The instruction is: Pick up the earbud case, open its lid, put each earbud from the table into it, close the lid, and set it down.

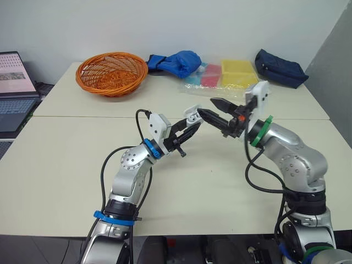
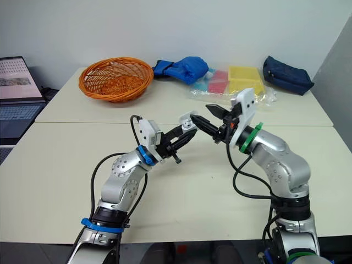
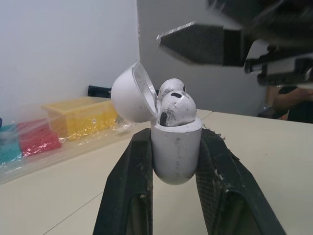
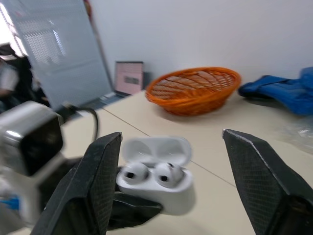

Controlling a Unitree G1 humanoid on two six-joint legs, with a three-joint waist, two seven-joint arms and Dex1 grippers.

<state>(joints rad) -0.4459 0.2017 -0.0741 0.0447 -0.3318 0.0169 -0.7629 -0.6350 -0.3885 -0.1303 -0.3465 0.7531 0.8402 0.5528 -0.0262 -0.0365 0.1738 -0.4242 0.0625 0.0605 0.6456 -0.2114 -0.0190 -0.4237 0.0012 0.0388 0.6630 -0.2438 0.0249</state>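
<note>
Our left claw grips the white plastic earbud case, lid up, both white earbuds inside; our right claw gapes beside it.

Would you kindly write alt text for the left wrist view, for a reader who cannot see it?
The left gripper holds a white earbud case between its jaws, lid open, with both earbuds seated inside. One jaw of the right gripper hovers close by, over a table.
</note>
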